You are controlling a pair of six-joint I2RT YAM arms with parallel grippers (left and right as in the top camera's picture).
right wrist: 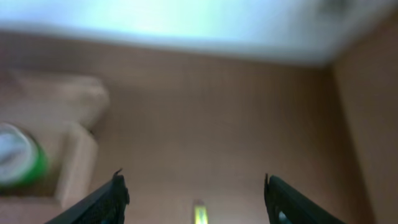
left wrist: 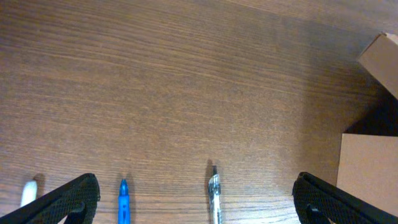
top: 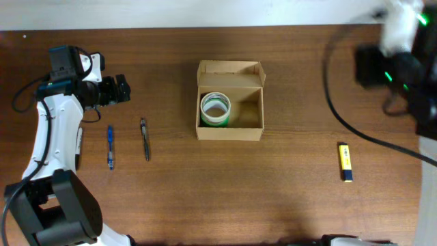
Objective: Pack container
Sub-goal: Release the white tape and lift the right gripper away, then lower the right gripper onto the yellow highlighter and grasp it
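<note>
The tan cardboard container [top: 230, 101] stands open at the table's middle, lid flap folded back. A green and white tape roll [top: 215, 108] lies inside on its left. A blue pen [top: 110, 147] and a clear pen [top: 145, 139] lie left of it; both show in the left wrist view, blue [left wrist: 123, 200] and clear [left wrist: 214, 194]. A yellow highlighter [top: 346, 162] lies at the right. My left gripper [left wrist: 196, 198] is open and empty above the pens. My right gripper [right wrist: 196, 196] is open and empty at the far right, its view blurred.
A white marker tip [left wrist: 28, 193] lies left of the blue pen. The container's corner [left wrist: 379, 59] shows at the right of the left wrist view. A black cable [top: 341, 113] loops over the table's right side. The highlighter [right wrist: 199, 213] shows faintly between the right fingers.
</note>
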